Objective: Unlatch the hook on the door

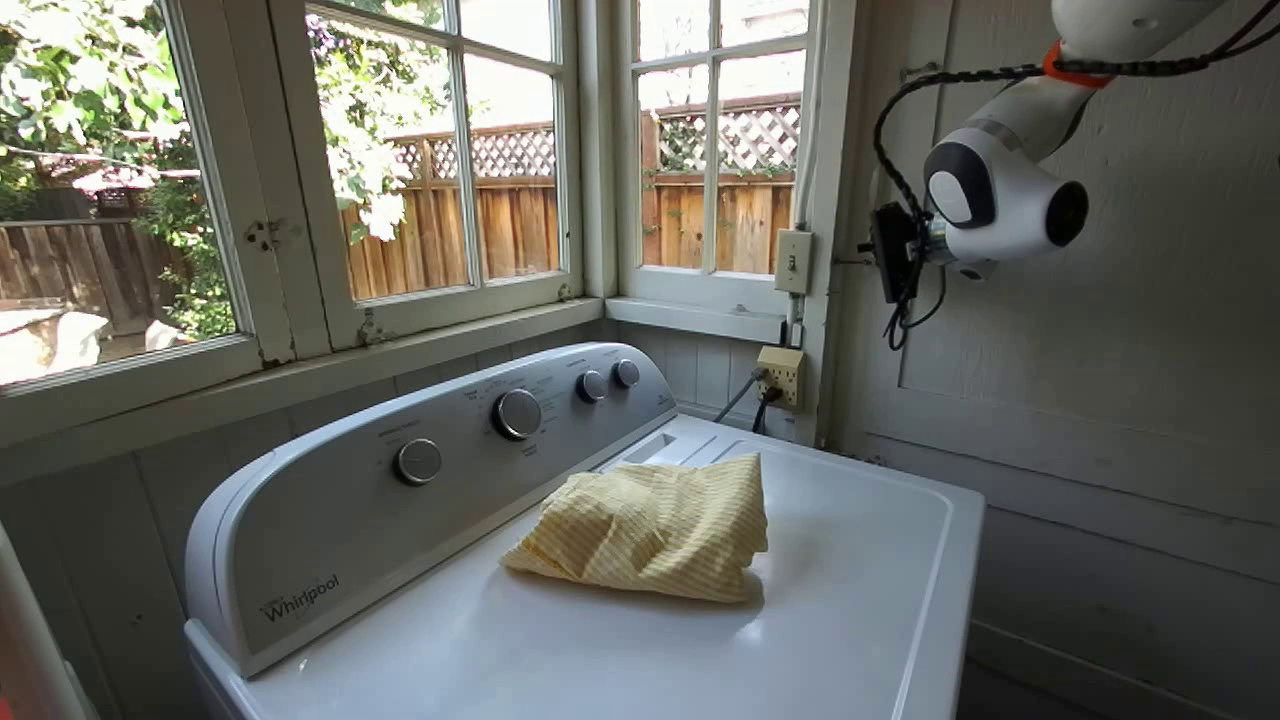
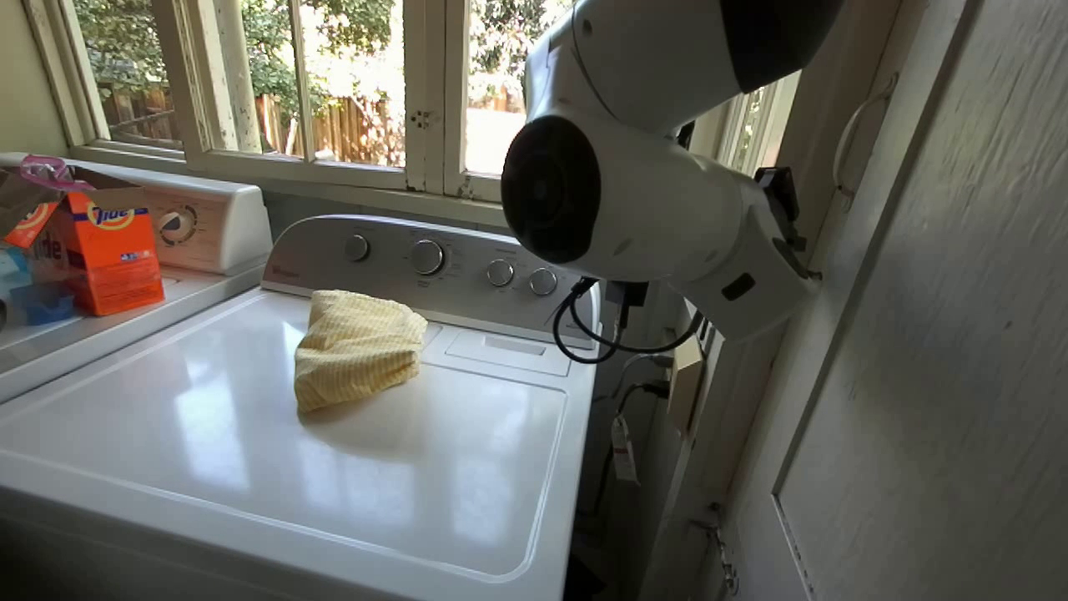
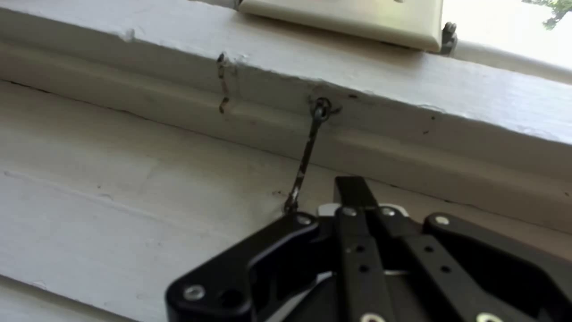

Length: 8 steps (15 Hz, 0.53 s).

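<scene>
- The black two-fingered hand [image 3: 355, 192] is sitting clenched, its fingers pressing together and gripping nothing.
- The thin, dark metal wire hook [image 3: 306, 156] is running just beside the fingers: its upper end is joining a dark metal eye [image 3: 321, 108] on the white-painted wooden frame [image 3: 304, 49], its lower end meeting the tall, pale grey-white wooden door [image 3: 125, 214] — partly disappearing behind the hand.
- By my reading the hook is still bridging door and frame, so only the approach is looking done; working it loose and freeing the door are remaining.
- Farther out, a crumpled yellow-striped cloth [image 1: 650, 525] is lying on the white Whirlpool laundry machine [image 1: 850, 560], whose inside is not showing.
- Farthest, an orange cardboard Tide box [image 2: 121, 259] is standing with flaps seemingly open — contents not showing. A blue plastic tub [image 2: 42, 305] is sitting beside it, contents unclear.
</scene>
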### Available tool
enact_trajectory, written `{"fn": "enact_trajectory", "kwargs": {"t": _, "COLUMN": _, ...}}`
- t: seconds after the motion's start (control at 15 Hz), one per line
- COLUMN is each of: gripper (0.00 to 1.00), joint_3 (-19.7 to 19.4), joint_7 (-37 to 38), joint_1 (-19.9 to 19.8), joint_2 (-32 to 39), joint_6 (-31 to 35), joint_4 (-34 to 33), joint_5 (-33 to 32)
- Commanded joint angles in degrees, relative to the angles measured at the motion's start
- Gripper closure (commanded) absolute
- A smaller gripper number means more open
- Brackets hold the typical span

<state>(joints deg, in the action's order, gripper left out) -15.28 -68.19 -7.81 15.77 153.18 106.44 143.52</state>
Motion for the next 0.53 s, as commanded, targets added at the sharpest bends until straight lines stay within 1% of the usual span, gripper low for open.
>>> {"fn": "enact_trajectory", "kwargs": {"t": 0.0, "gripper": 1.0, "joint_3": -0.41, "joint_7": -2.35, "joint_1": 0.6, "joint_2": 1.58, "joint_6": 2.85, "joint_4": -1.91, "joint_5": 1.17}}
{"fn": "enact_trajectory", "kwargs": {"t": 0.27, "gripper": 1.0, "joint_3": -0.35, "joint_7": -3.0, "joint_1": 0.53, "joint_2": 1.79, "joint_6": 3.61, "joint_4": -2.07, "joint_5": 0.81}}
{"fn": "enact_trajectory", "kwargs": {"t": 0.47, "gripper": 1.0, "joint_3": -0.28, "joint_7": -3.02, "joint_1": 0.58, "joint_2": 1.35, "joint_6": 5.4, "joint_4": -1.98, "joint_5": 0.14}}
